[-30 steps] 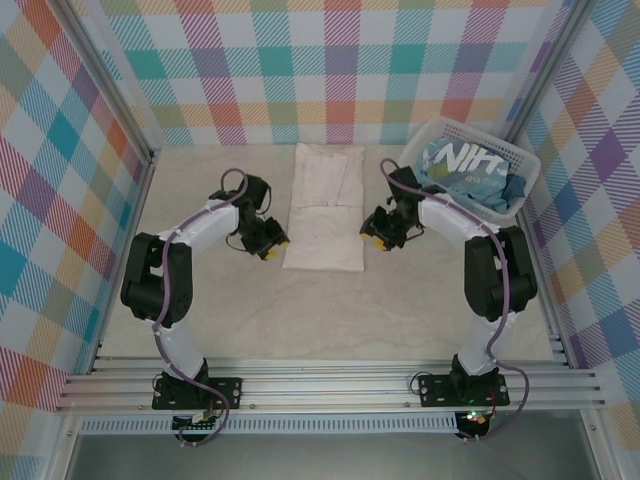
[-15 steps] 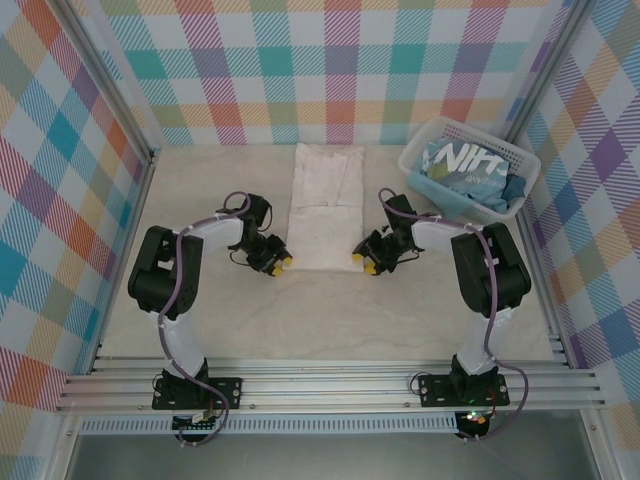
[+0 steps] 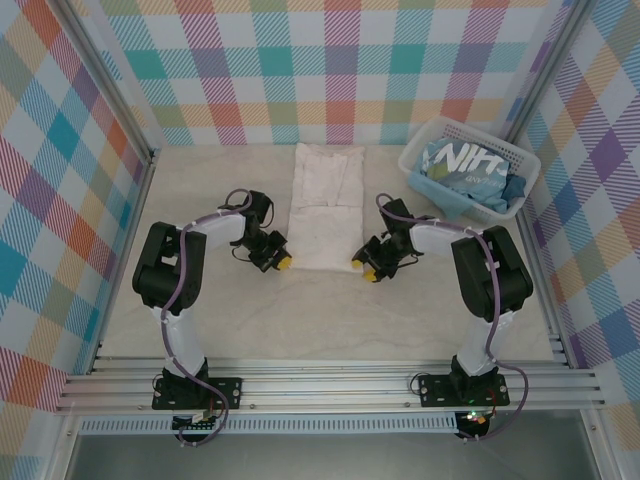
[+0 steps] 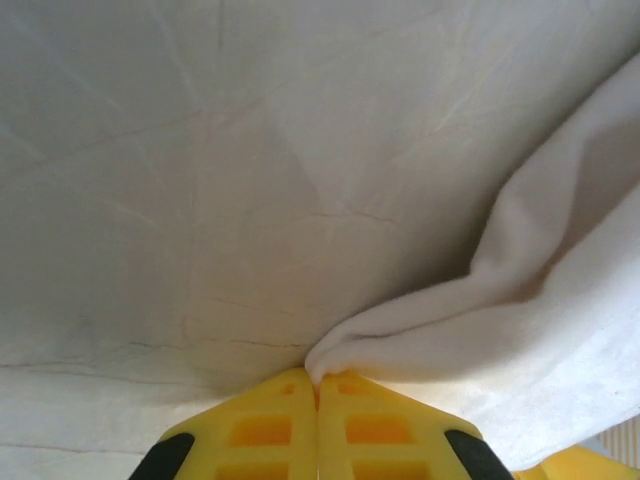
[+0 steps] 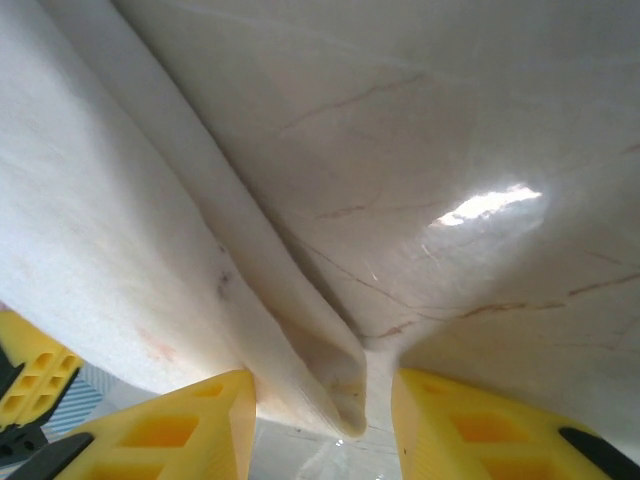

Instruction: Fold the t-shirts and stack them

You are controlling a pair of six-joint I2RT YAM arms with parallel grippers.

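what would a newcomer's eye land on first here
The long cream shirt lying flat mid-table, with the left tool pinched shut on its near left corner and the right tool open astride its near right corner. Then the blue lettered shirt heaped in the white basket at the far right.

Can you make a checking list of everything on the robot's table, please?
Surface: pale marbled table, flat.
Job's things: cream-white cloth t-shirt folded into a long strip; light blue lettered t-shirt crumpled in the white slatted plastic basket.
Clutter: nothing seen.
Grippers: left gripper, jaws shut on the cream shirt's near corner; right gripper, jaws open around the other near corner.
Cables: purple cables along both arms.
Surroundings: colourful checked walls.
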